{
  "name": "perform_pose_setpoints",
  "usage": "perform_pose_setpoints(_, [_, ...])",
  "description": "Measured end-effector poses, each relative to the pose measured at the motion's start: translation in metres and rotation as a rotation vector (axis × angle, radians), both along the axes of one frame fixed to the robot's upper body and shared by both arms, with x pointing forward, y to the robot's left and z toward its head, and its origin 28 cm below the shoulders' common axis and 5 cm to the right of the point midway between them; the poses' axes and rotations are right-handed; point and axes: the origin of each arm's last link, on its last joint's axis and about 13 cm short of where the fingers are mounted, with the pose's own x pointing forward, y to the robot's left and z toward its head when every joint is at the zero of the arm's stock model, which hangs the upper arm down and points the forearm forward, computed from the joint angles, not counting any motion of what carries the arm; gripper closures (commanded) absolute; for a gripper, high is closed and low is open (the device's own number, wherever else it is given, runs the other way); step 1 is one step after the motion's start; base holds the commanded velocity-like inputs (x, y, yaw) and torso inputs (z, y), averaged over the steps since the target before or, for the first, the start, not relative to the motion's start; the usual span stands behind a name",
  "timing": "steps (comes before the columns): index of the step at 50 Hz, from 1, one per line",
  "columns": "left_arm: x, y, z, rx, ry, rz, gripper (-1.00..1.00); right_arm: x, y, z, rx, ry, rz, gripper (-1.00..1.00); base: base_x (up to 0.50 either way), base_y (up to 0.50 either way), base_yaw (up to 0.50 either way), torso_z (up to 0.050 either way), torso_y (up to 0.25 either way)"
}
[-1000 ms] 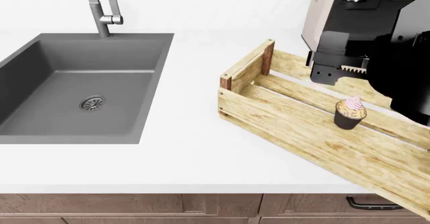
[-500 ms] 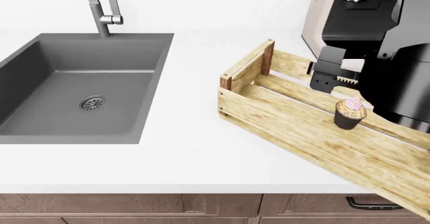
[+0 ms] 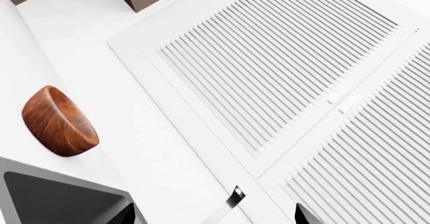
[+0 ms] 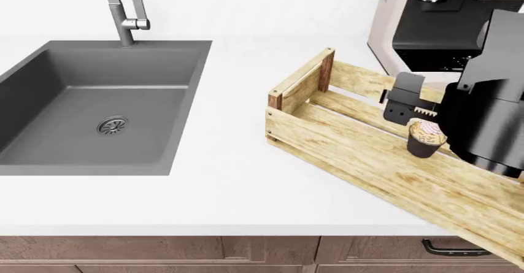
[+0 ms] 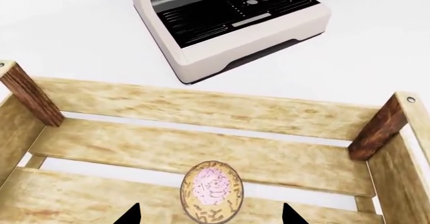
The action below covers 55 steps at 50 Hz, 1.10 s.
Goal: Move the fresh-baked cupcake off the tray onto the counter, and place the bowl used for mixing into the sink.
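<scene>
One cupcake [image 5: 211,192] in tray [image 5: 201,108], between spread fingertips of right gripper [image 5: 211,216], ungrasped.

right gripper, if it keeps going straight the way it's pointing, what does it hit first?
Most likely the cupcake: in the wrist view it sits centred between the open fingers of the right gripper, standing on the tray slats. How much gap is left is unclear.
</scene>
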Motion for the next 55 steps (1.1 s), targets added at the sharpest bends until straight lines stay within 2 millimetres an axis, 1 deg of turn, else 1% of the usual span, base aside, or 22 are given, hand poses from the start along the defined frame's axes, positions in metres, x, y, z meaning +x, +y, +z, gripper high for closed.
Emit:
perform_pose_setpoints(16, [-0.001,0.001,0.000,-0.001,-0.002,0.001,-1.00,0.003,-0.002,-0.009,0.001,0.003,-0.008,-1.00,0.00,0.00,0.00,0.000,0.001])
perform_pose_setpoints(41, [-0.001,0.001,-0.001,0.000,-0.004,0.001,-1.00,0.018,-0.003,-0.028,0.003,0.002,-0.018,-1.00,0.00,0.00,0.00,0.000,0.000])
perform_pose_setpoints(55, [-0.001,0.001,-0.001,-0.001,-0.003,0.000,-1.00,0.027,-0.003,-0.035,-0.001,0.001,-0.018,-1.00,0.00,0.00,0.00,0.000,0.000])
